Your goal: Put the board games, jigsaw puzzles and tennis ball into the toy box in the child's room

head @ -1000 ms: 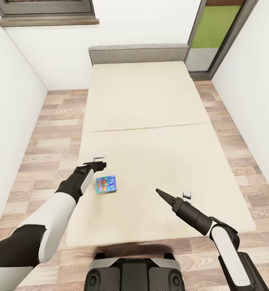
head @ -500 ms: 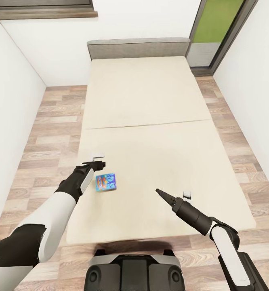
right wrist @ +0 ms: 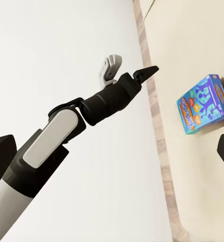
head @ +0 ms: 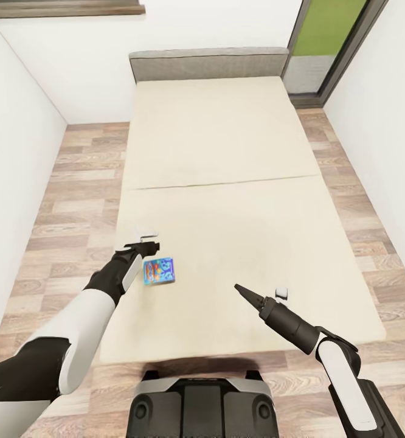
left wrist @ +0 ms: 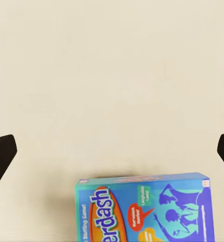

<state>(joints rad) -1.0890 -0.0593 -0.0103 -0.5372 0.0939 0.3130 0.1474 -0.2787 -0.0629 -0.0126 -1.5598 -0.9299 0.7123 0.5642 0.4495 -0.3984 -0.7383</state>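
Observation:
A blue board game (head: 159,271) with orange-yellow art lies flat on the beige bed (head: 227,182), near its front left part. My left gripper (head: 149,239) hovers just beyond the box, open, with nothing between its fingers. In the left wrist view the board game (left wrist: 145,207) lies on the mattress, at the bottom of the picture, with the left gripper (left wrist: 112,151) wide open. My right gripper (head: 259,290) is open over the front right part of the mattress, well clear of the box. The right wrist view looks across at the board game (right wrist: 205,103) and the left gripper (right wrist: 128,68).
A low grey headboard (head: 208,64) closes the far end of the bed. Wood-plank floor (head: 75,194) runs along both sides between the white walls. A tall window (head: 324,42) with green behind it stands at the back right. My base (head: 199,407) stands at the bed's foot.
The whole head view has shifted: bed and box sit slightly higher in the picture, so the camera moved. Both arms hold the same pose, and the box looks a little nearer the left gripper.

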